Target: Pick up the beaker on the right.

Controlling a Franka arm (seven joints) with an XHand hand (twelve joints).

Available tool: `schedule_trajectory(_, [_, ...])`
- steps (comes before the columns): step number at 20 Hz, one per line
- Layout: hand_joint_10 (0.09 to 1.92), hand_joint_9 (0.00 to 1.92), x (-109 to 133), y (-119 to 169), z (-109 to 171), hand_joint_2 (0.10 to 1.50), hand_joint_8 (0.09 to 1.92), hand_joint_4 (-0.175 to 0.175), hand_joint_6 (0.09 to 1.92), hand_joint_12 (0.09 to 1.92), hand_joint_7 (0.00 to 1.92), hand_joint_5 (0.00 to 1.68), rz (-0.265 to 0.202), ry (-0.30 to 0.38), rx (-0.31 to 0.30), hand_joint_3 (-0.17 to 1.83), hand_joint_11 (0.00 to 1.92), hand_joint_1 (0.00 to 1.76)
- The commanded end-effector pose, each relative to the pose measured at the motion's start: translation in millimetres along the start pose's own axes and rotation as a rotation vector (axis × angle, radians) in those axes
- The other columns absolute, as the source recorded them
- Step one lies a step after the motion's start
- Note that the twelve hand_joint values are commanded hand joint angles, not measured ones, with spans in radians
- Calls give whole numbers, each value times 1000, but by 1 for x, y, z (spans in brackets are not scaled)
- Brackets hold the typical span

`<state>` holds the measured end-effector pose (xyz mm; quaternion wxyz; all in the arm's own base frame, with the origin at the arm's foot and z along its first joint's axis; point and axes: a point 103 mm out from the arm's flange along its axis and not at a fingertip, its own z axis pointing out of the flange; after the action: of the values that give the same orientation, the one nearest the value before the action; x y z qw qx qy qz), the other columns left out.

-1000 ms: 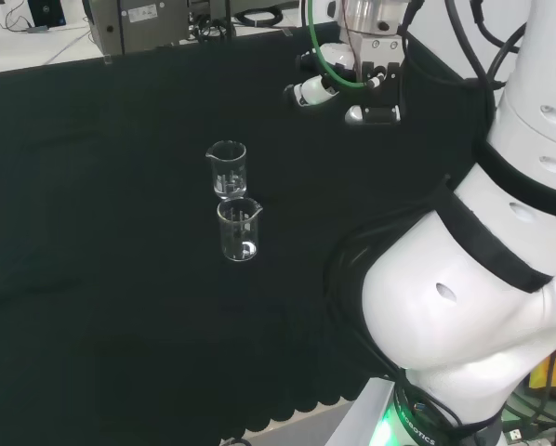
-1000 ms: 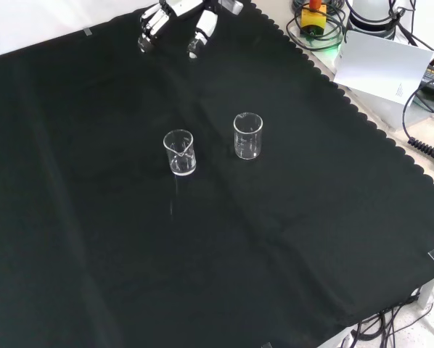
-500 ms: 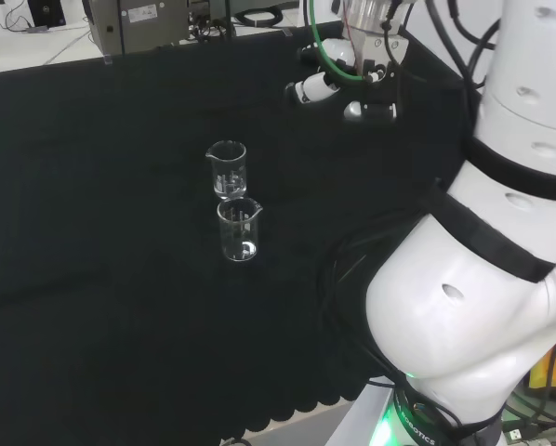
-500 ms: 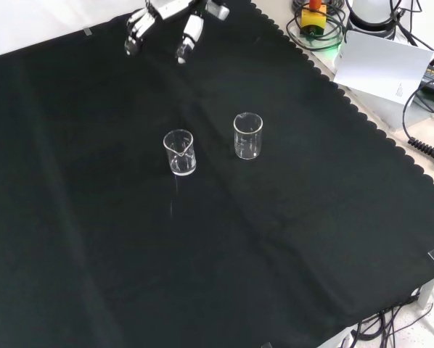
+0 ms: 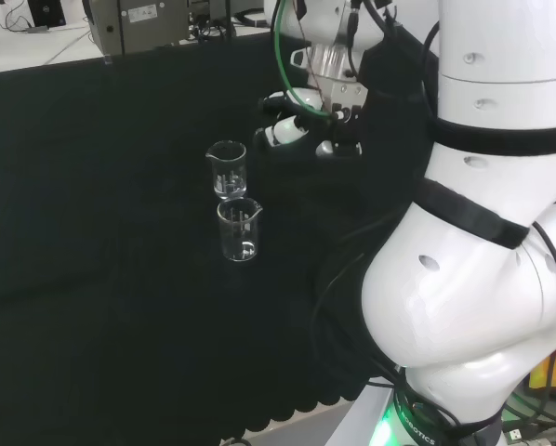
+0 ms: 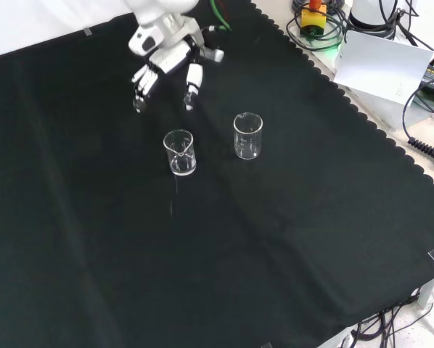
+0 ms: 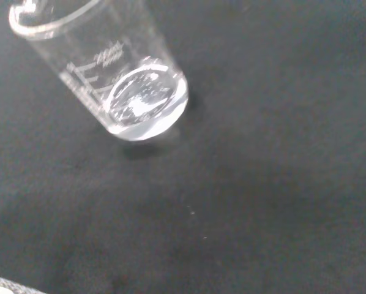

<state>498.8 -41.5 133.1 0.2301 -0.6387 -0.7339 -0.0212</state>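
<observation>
While the hand [image 6: 168, 58] hung above the black cloth [image 6: 289, 239] with its fingers [image 6: 142, 81] spread and holding nothing, the target beaker [image 6: 248, 135] stood upright in the front view, to the left of a second beaker [image 6: 180, 152] and apart from it. Clear, thin-walled glass looked light, stiff, slippery and breakable. Taking it round the mid-wall below the rim, thumb opposite fingers, seemed safest.
</observation>
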Motion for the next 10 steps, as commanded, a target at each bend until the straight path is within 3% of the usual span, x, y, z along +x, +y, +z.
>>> schedule_trajectory(1, [612,249,-2,22,19,969,563,-25,87,1305,80,262,-99,136,-12,-126,0,643])
schedule_trajectory(3, [612,239,-4,23,24,965,559,-24,87,1291,71,255,-118,156,-15,-133,0,657])
schedule_trajectory(6, [606,212,-9,26,34,953,558,-20,87,1246,69,262,-139,174,32,-152,0,707])
schedule_trajectory(10, [592,167,-14,28,44,945,549,-15,87,1175,57,242,-165,227,34,-171,0,729])
